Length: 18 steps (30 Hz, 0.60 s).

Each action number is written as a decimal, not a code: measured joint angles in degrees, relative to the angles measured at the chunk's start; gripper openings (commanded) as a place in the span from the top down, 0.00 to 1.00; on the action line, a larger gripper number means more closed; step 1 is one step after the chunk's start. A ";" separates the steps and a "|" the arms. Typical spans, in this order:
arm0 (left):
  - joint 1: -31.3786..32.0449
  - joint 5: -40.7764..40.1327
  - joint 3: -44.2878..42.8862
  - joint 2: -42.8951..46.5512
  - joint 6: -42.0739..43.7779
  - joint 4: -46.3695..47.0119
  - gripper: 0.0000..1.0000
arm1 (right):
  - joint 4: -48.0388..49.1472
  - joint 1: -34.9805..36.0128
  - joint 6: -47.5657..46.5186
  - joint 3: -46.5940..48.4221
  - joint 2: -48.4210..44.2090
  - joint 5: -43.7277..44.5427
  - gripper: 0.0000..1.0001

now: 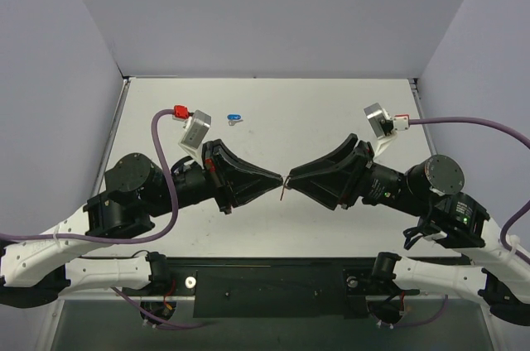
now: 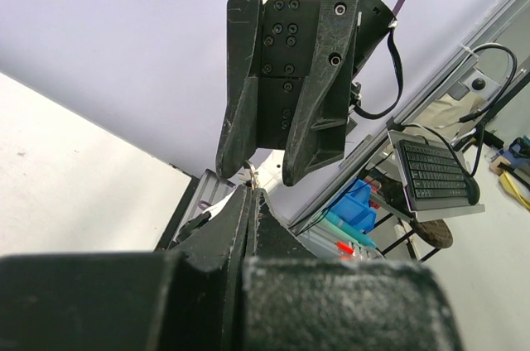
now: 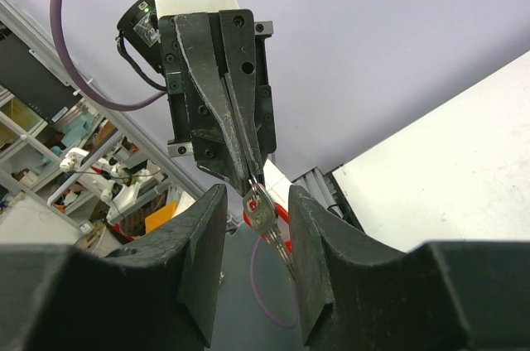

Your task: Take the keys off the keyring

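Above the table, the left pincer is pinched shut on the keyring, leaving the key to dangle free just below its tips. The right pincer, tip to tip with it, stands parted with a finger on either side of the key, gripping nothing, apparently lined up to pinch it and work it off. Well beyond both, a blue-tagged key lies on the table.
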<state>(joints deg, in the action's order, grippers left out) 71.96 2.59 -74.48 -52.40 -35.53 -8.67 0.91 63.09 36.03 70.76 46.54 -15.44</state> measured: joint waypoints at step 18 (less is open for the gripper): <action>0.00 -0.46 0.00 -0.15 0.00 0.28 1.00 | 1.55 0.00 0.66 -0.50 0.87 -0.33 0.81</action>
<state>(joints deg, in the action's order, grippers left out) 71.96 2.13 -74.48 -52.56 -35.53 -8.38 2.46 63.09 36.69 70.26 47.42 -15.77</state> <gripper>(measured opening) 0.017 0.212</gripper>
